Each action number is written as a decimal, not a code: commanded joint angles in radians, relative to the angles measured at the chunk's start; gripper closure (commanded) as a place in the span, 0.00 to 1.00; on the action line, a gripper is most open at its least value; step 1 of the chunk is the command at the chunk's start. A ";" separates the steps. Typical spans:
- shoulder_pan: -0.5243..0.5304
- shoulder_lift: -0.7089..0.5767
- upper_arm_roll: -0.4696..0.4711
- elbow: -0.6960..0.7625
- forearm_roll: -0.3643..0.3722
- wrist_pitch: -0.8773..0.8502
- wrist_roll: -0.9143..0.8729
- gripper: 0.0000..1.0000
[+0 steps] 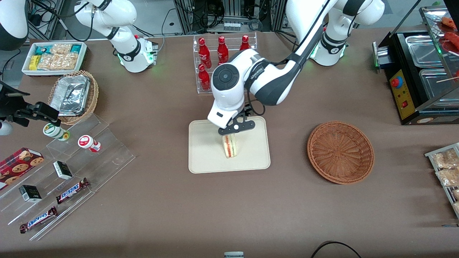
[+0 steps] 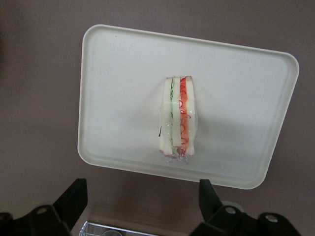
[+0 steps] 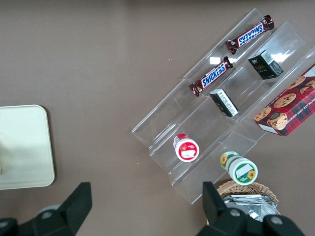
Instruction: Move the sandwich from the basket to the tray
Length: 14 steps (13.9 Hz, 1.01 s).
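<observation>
Standing on the tray, the light, squashable wrapped sandwich sits beneath the wide-open gripper, best pinched gently across its bread faces.

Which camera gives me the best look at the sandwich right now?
The left wrist view: the sandwich stands unobstructed on the tray, filling layers plain, with the open gripper above it. In the front view the sandwich is partly covered by the gripper. The right wrist view shows mostly the snack rack and one end of the tray.
</observation>
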 commanded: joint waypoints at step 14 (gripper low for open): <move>0.410 -0.463 0.033 -0.353 -0.014 -0.216 0.796 0.00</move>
